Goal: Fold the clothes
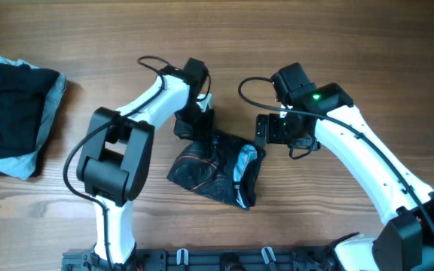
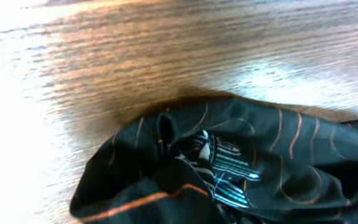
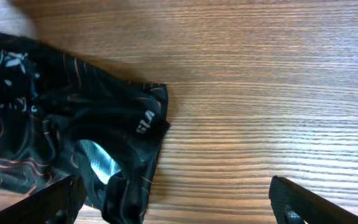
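The black jersey [image 1: 215, 169] with orange swirls lies crumpled in a heap at the table's middle. Its pale blue inner lining shows at the right edge. My left gripper [image 1: 194, 124] sits at the heap's upper left corner. In the left wrist view its fingers are hidden, and the jersey [image 2: 241, 168] bunches up to the bottom centre, so it looks shut on the cloth. My right gripper [image 1: 264, 134] is wide open just right of the heap. In the right wrist view [image 3: 176, 199] the jersey's right edge [image 3: 129, 124] lies by its left finger, with bare wood between the fingers.
A plain black and light blue garment pile [image 1: 13, 113] lies at the far left. The wooden table [image 1: 337, 45] surrounds the jersey. The arm bases stand along the front edge [image 1: 224, 260].
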Robot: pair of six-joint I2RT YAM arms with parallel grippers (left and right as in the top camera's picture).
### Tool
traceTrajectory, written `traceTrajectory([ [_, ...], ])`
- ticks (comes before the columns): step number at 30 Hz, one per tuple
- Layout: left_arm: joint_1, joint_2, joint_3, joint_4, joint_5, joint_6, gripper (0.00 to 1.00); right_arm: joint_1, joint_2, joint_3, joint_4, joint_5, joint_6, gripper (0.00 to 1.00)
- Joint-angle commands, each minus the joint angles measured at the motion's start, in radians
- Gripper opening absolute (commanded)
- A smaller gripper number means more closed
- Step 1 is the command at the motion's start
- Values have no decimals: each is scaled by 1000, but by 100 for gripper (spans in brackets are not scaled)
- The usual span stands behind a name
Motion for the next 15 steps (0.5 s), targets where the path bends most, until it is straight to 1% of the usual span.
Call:
traceTrajectory([
  [1,97,-6,60,-97,-292,-5,4,-24,-17,16,-8,17,-17,100],
  [2,139,-32,102,-121,-329,-22,4,-30,-17,16,-9,17,-18,100],
  [3,219,-84,161,-136,-349,-25,4,-34,-17,16,-10,17,-17,100],
  [5,326,-150,225,-125,-348,-26,4,-34,-17,16,-11,17,-18,100],
  [7,425,-191,239,-94,-349,-24,4,-34,-17,16,-10,17,-18,100],
  [9,516,-180,237,-70,-377,-21,4,-34,-17,16,-8,17,-17,100],
  [11,584,-161,237,-24,-420,-22,4,-34,-17,16,-12,17,-18,100],
  [12,610,-156,237,-3,-420,-26,4,-34,-17,16,-13,17,-18,100],
  [13,658,-153,237,27,-420,-53,6,-34,-17,16,-12,16,-17,100],
  [14,686,-153,237,34,-420,-53,29,-33,-17,16,-12,16,-17,100],
  [15,706,-153,237,34,-420,-52,62,-34,-17,16,-11,17,-17,100],
])
